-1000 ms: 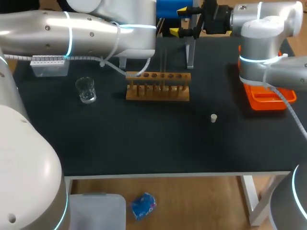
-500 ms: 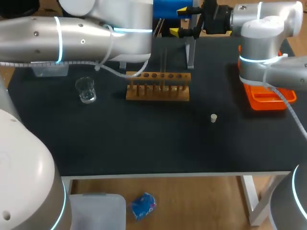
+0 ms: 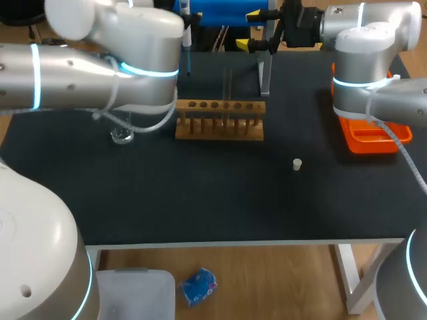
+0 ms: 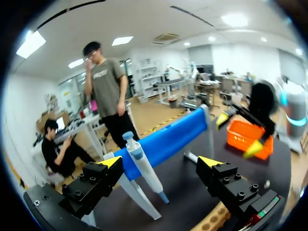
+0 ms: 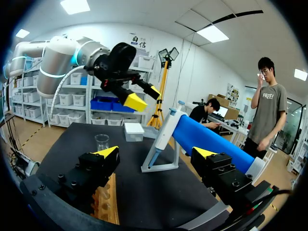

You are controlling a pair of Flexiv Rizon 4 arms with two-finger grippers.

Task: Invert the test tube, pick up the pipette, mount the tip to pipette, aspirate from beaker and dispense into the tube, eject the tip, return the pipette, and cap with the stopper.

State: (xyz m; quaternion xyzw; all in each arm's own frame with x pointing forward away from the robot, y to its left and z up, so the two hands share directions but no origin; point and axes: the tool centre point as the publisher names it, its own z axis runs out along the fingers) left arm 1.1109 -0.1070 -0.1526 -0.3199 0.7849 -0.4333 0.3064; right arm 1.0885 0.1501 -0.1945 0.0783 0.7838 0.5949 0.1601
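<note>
The blue-and-white pipette hangs on its blue-barred stand at the back of the table, just ahead of my left gripper, which is open and apart from it. My right gripper is open and empty too, facing the same pipette from the other side; in the head view it is at the back. A clear test tube stands upright in the wooden rack. The beaker is partly hidden under my left arm. The white stopper lies on the mat.
An orange tray sits at the right edge under my right arm. A clear tip box stands behind the beaker; my left arm hides it in the head view. The front half of the black mat is bare.
My left arm has swung left and slightly towards the front, covering the tip box and part of the beaker. The right arm has kept still.
</note>
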